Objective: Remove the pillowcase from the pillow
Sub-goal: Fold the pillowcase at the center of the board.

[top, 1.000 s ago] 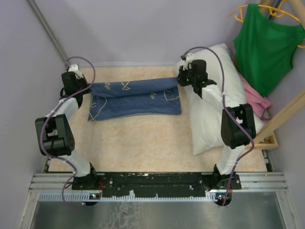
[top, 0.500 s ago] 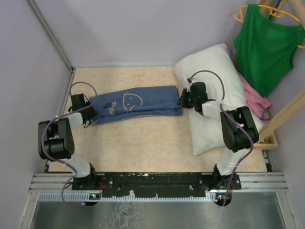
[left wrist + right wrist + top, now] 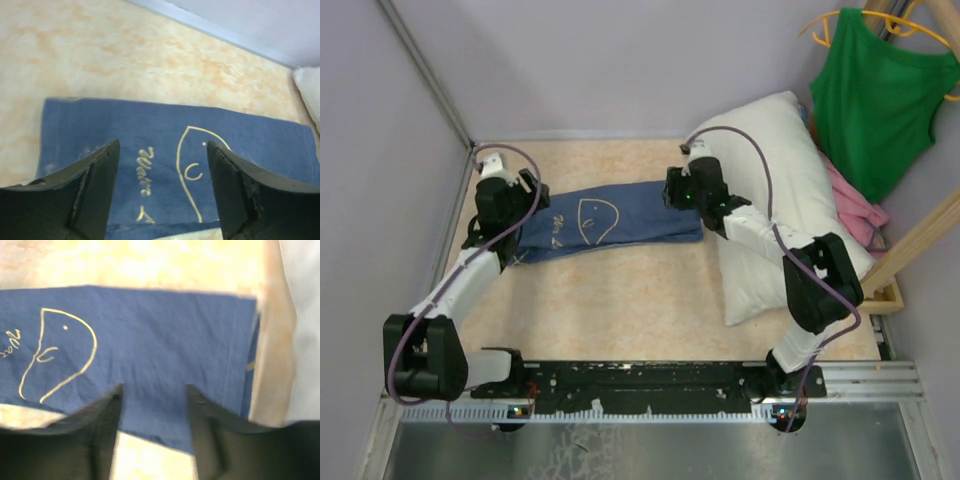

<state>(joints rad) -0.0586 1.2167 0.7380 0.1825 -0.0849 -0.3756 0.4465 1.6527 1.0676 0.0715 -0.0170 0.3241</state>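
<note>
The pillowcase (image 3: 610, 220), denim blue with a pale line drawing, lies flat on the table, stretched between my two grippers. To its right the plump white pillow (image 3: 770, 170) lies bare, apart from the case. My left gripper (image 3: 515, 215) hovers over the case's left end. In the left wrist view it (image 3: 162, 145) stands open above the cloth (image 3: 250, 135), nothing between its fingers. My right gripper (image 3: 682, 190) hangs over the right end. In the right wrist view it (image 3: 154, 387) is open above the cloth (image 3: 150, 330), with the pillow (image 3: 305, 315) at the right edge.
A green tank top (image 3: 880, 90) hangs on a hanger at the back right, above a pink garment (image 3: 855, 205) wedged behind the pillow. A wooden frame (image 3: 910, 250) leans at the right. Walls close in the table on three sides.
Both grippers, shut on the pillowcase ends and holding it stretched, lowered it to the table, then opened and let go. The case now lies flat, and the grippers have lifted slightly off it.
</note>
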